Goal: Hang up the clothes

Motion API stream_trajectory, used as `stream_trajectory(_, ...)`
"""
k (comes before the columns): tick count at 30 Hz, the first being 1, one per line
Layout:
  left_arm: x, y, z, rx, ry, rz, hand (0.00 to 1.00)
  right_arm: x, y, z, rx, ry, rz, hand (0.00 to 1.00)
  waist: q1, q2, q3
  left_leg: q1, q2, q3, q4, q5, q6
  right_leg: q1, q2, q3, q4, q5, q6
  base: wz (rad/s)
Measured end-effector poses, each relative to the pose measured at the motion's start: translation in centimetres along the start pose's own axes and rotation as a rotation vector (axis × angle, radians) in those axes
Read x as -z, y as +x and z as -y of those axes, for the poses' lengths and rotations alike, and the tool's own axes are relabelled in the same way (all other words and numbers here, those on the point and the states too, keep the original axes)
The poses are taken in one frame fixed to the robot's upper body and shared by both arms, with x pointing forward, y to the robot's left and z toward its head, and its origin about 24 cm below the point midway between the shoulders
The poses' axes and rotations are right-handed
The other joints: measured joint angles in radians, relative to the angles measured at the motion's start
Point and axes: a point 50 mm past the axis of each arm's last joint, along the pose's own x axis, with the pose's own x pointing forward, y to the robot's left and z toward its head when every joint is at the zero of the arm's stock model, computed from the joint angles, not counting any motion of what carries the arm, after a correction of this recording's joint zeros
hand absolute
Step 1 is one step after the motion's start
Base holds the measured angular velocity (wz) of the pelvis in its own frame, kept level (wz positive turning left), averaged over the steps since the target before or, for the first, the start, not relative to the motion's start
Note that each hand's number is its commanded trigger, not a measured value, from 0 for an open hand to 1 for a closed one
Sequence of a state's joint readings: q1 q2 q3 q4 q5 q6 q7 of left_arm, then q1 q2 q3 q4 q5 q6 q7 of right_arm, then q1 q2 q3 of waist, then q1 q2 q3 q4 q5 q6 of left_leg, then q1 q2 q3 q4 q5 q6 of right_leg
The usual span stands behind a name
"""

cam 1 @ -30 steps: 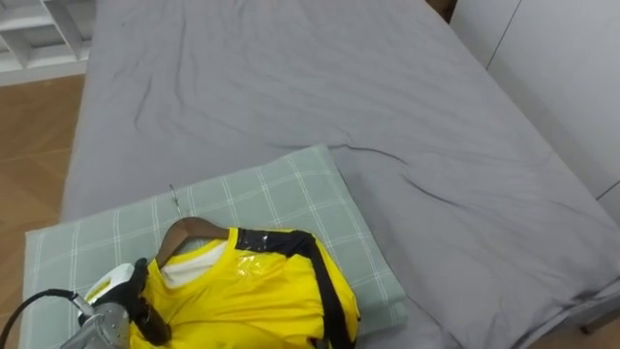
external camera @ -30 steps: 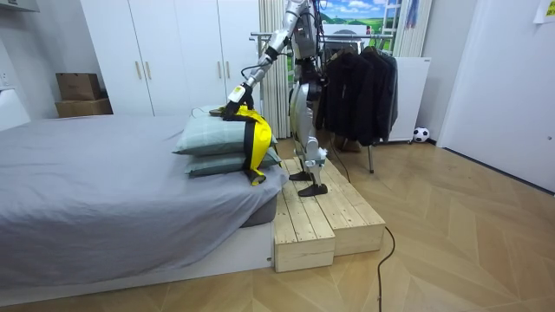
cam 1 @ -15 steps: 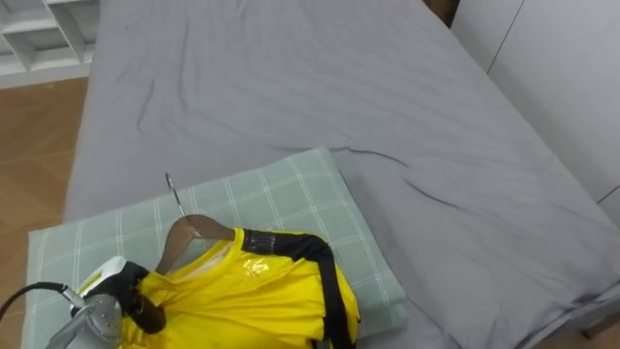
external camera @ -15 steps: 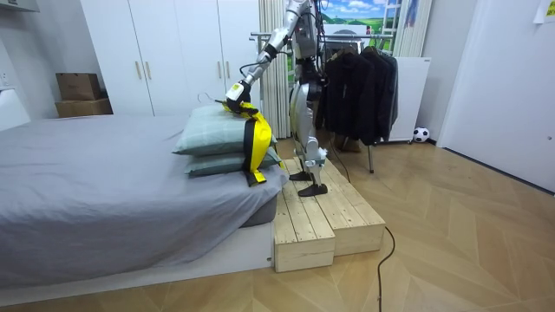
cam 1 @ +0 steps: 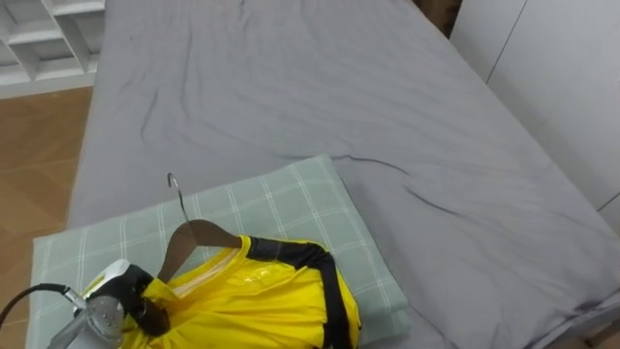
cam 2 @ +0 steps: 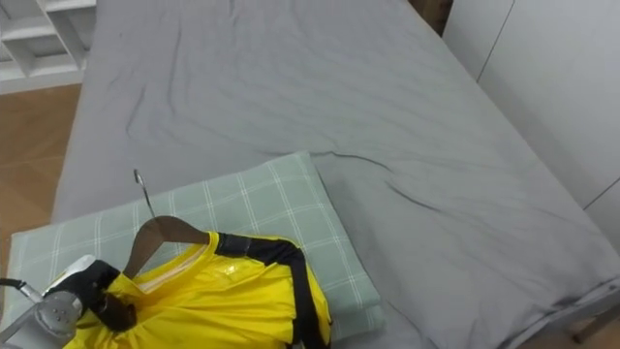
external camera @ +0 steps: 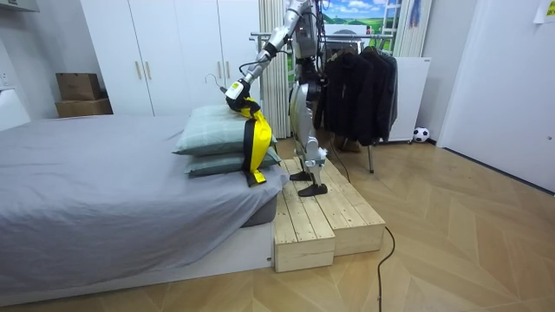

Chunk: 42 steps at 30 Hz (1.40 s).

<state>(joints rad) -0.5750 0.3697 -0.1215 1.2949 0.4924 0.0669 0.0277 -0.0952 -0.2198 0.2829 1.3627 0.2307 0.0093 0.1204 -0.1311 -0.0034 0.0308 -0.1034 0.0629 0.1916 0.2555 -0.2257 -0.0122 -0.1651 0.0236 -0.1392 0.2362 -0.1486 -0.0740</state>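
Note:
A yellow shirt (cam 1: 254, 299) with black trim hangs on a wooden hanger (cam 1: 197, 237) whose metal hook (cam 1: 175, 190) points up the pillow. My left hand (cam 1: 108, 308) is at the lower left, its fingers curled round the shirt's shoulder and the hanger's end. In the room view the left hand (external camera: 234, 90) holds the shirt (external camera: 253, 139) just above the stacked pillows, and the cloth drapes down over their edge. I stand on a wooden platform (external camera: 316, 221) beside the bed.
The green checked pillow (cam 1: 276, 199) lies on the grey bed (cam 1: 339, 87). White shelves (cam 1: 48, 34) stand beyond the bed's left side. Behind me a rack of dark clothes (external camera: 360, 87) stands by the window, with white wardrobes (external camera: 173, 52) along the wall.
My left hand's fingers have curled onto the shirt and hanger. The hanger has lifted off the pillow, and its hook now stands higher.

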Motion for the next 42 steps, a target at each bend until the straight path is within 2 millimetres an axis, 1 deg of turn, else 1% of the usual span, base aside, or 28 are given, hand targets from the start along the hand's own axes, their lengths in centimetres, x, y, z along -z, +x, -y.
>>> stream_trajectory(4, 0.0, 0.0, 0.0, 0.003, -0.009, -0.001, 1.0, 0.0, 0.0, 0.0, -0.002, -0.002, 0.0, 0.0, -0.001, 0.001, -0.0004, 0.008, 0.0, 0.0, 0.0, 0.0, 0.0, 0.008, 0.0, -0.002, 0.0, 0.0, 0.0, 0.0)
stream_trajectory(5, 0.0, 0.0, 0.0, 0.003, -0.011, -0.001, 1.0, 0.1, 0.0, 0.0, -0.002, -0.004, -0.002, 0.0, -0.001, 0.003, -0.0017, 0.01, 0.0, 0.0, 0.0, 0.0, 0.0, 0.01, 0.0, -0.002, -0.001, 0.0, 0.0, 0.0)
stream_trajectory(7, 0.0, 0.0, 0.1, 0.004, -0.022, -0.001, 1.0, 0.1, 0.0, 0.1, 0.001, -0.006, -0.003, 0.0, -0.002, 0.008, -0.0049, 0.01, 0.0, 0.0, 0.0, 0.0, 0.0, 0.01, 0.0, -0.002, -0.002, 0.002, 0.001, 0.0)
stream_trajectory(9, 0.0, 0.0, 0.2, 0.007, -0.031, 0.0, 1.0, 0.2, -0.1, 0.3, 0.007, -0.004, -0.006, 0.0, -0.002, 0.016, -0.01, 0.013, -0.001, 0.0, 0.001, 0.0, 0.0, 0.013, -0.001, -0.001, -0.001, 0.002, 0.001, 0.0)
stream_trajectory(12, 0.0, 0.0, 0.1, 0.006, -0.032, 0.001, 1.0, 0.6, -0.1, 0.6, 0.015, 0.018, -0.011, 0.0, 0.0, 0.025, -0.0158, 0.016, -0.002, 0.0, 0.001, 0.0, 0.0, 0.014, -0.001, 0.0, 0.001, 0.002, 0.001, 0.0)
stream_trajectory(19, -0.4, 0.0, -0.1, -0.003, -0.035, 0.019, 1.0, 1.0, -0.2, 0.7, 0.022, 0.041, -0.018, 0.0, 0.001, 0.029, -0.0173, 0.036, -0.002, -0.001, 0.001, 0.0, 0.0, 0.035, -0.001, 0.001, -0.001, 0.002, 0.001, 0.0)
stream_trajectory(21, -0.4, 0.0, -0.1, -0.005, -0.035, 0.022, 1.0, 1.3, -0.2, 0.7, 0.027, 0.043, -0.022, 0.0, -0.001, 0.031, -0.0172, 0.054, -0.002, -0.001, 0.0, 0.0, 0.0, 0.059, -0.001, 0.001, -0.01, 0.002, 0.001, 0.02)
stream_trajectory(26, -0.4, 0.0, 0.0, -0.005, -0.072, 0.023, 1.0, 2.0, -0.3, 0.8, 0.039, 0.064, -0.034, 0.0, 0.001, 0.036, -0.0196, 0.076, -0.004, 0.0, -0.009, 0.0, 0.0, 0.08, -0.002, 0.001, -0.016, 0.003, 0.003, 0.01)
stream_trajectory(31, -0.4, -0.2, 0.0, -0.026, -0.117, 0.056, 1.0, 2.9, -0.4, 0.9, 0.047, 0.105, -0.047, 0.0, 0.003, 0.043, -0.0243, 0.087, -0.006, 0.0, -0.019, 0.003, 0.004, 0.085, -0.001, 0.003, -0.018, 0.003, 0.003, 0.0)
stream_trajectory(32, -0.3, -0.3, 0.1, -0.03, -0.141, 0.067, 1.0, 3.3, -0.5, 1.0, 0.05, 0.122, -0.055, 0.0, 0.004, 0.045, -0.025, 0.097, -0.005, 0.0, -0.024, 0.003, 0.004, 0.095, 0.0, 0.004, -0.022, 0.002, 0.003, 0.0)
stream_trajectory(33, 0.0, -0.5, 0.2, -0.035, -0.154, 0.071, 1.0, 3.8, -0.6, 1.0, 0.051, 0.134, -0.063, 0.0, 0.004, 0.047, -0.0281, 0.106, -0.005, -0.001, -0.026, 0.003, 0.004, 0.106, 0.002, 0.004, -0.028, 0.002, 0.003, 0.0)
stream_trajectory(34, 0.1, -0.5, 0.2, -0.039, -0.16, 0.074, 1.0, 4.0, -0.6, 1.0, 0.051, 0.14, -0.066, 0.0, 0.004, 0.048, -0.0281, 0.11, -0.004, -0.001, -0.028, 0.003, 0.004, 0.113, 0.003, 0.004, -0.033, 0.002, 0.003, 0.0)
stream_trajectory(35, 0.0, -0.6, 0.1, -0.049, -0.168, 0.089, 1.0, 4.5, -0.7, 1.1, 0.054, 0.152, -0.074, 0.0, 0.007, 0.05, -0.0296, 0.12, -0.004, 0.0, -0.035, 0.003, 0.004, 0.119, 0.004, 0.007, -0.033, 0.002, 0.004, 0.0)
stream_trajectory(36, -0.3, -0.8, -0.1, -0.059, -0.182, 0.109, 1.0, 4.8, -0.8, 1.1, 0.056, 0.153, -0.083, 0.0, 0.019, 0.051, -0.0299, 0.128, -0.004, 0.002, -0.038, 0.003, 0.004, 0.124, 0.005, 0.009, -0.033, 0.002, 0.004, -0.06)
stream_trajectory(38, -0.5, -0.9, -0.3, -0.072, -0.192, 0.129, 1.0, 5.2, -0.9, 1.2, 0.059, 0.154, -0.091, 0.0, 0.028, 0.053, -0.0311, 0.139, -0.004, 0.006, -0.045, 0.003, 0.004, 0.131, 0.006, 0.013, -0.033, 0.002, 0.004, -0.06)
stream_trajectory(42, -0.1, -1.1, -0.4, -0.083, -0.212, 0.131, 1.0, 5.4, -0.9, 1.3, 0.063, 0.143, -0.102, 0.0, 0.031, 0.054, -0.0317, 0.163, -0.005, 0.008, -0.052, 0.003, 0.003, 0.155, 0.006, 0.014, -0.042, 0.001, 0.006, 0.0)
